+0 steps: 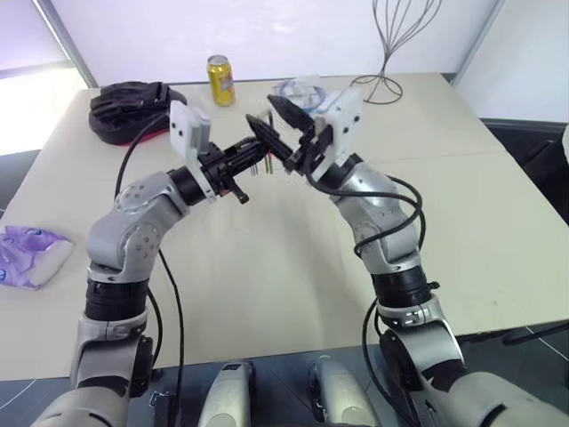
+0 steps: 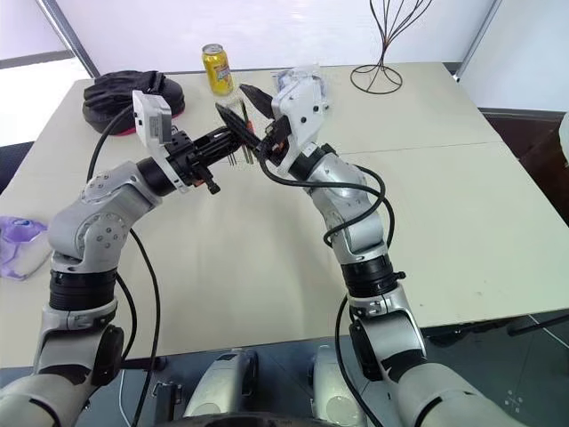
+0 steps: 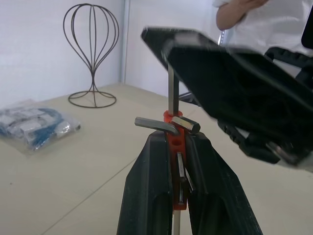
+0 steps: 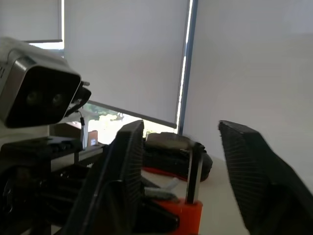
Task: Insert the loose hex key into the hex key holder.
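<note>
key seated upright in the red block, right fingers standing apart around it

beige table [image 1: 267, 294] runs under both raised arms, which meet in the air above it so the fit can be done between the two hands rather than on the surface. nearest in the left wrist view, the left gripper [image 3: 177, 161] is pressed together on the red holder [image 3: 175, 134], pinching it edge-on so its short keys stick out sideways and the slot faces up. the loose hex key [image 3: 170, 88] stands upright in that holder, its lower end down in the red plastic; it looks seated, though how deep cannot be told. just beyond, the right gripper [image 4: 188, 161] has its fingers spread on either side of the key's shaft without touching it, likely a release. farther off on the table lie a plastic bag [image 3: 34, 122], a yellow can [image 1: 221, 80], a black bundle [image 1: 129, 107] and a wire stand [image 3: 91, 54].
</note>
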Controlling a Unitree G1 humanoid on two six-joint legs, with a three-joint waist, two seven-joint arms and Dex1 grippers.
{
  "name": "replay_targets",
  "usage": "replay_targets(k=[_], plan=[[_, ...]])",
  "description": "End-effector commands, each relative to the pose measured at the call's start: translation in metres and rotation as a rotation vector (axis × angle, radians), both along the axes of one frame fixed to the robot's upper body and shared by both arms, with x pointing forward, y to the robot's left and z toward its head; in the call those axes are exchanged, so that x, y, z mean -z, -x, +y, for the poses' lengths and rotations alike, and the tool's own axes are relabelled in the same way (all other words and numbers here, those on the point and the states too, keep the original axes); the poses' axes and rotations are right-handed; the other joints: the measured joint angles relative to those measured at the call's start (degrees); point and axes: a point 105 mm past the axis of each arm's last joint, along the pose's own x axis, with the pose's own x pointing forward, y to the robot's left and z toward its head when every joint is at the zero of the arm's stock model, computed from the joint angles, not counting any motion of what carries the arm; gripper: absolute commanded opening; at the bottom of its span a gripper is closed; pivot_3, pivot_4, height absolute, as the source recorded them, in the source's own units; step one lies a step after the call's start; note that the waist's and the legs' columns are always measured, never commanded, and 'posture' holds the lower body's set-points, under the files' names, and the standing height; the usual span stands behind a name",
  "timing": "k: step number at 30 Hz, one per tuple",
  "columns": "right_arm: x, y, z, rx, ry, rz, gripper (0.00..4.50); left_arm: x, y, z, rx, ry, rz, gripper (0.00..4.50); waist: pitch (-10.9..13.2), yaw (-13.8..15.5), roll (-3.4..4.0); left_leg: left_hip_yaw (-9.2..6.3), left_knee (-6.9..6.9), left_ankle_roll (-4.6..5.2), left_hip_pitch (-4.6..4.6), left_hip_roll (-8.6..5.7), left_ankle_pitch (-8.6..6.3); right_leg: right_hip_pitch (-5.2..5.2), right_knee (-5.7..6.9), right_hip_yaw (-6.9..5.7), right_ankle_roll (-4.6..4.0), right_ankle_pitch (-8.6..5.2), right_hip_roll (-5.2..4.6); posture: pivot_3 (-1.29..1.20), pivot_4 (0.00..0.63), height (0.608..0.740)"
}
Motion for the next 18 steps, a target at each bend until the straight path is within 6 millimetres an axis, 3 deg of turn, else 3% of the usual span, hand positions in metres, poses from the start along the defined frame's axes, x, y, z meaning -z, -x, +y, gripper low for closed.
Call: replay_targets(k=[1,9,11,18], plan=[[-0.007,0.014,-0.016,0.022,0.028,-0.061,3.90,-0.017,0.008,-0.001,0.016,0.012,-0.073,0.00,0.00,0.19,0.00,0.00,0.00,0.00,-0.02,0.00,0.00,0.00,-0.01,0.00,0.00,0.00,0.00,0.00,0.150,0.740],[0.041,0.045,-0.086,0.135,0.204,0.093,3.90,0.003,0.008,-0.003,0.036,0.015,0.013,0.00,0.00,1.34,0.00,-0.03,0.00,0.00,-0.07,-0.01,0.00,0.00,-0.10,-0.02,0.00,0.00,0.00,0.00,0.150,0.740],[0.052,0.055,-0.108,0.181,0.274,0.135,3.90,0.020,0.008,-0.011,0.078,0.014,0.085,0.00,0.00,1.40,0.00,-0.03,0.02,0.01,-0.07,-0.01,0.00,0.01,-0.10,-0.02,0.00,0.00,0.02,0.00,0.150,0.740],[0.042,0.067,-0.137,0.259,0.346,0.149,3.90,0.057,0.006,-0.049,0.201,0.093,0.310,0.00,0.00,1.43,-0.03,-0.06,0.17,0.01,-0.06,-0.12,0.00,0.13,-0.10,-0.03,0.00,-0.01,0.08,0.00,0.150,0.740]])
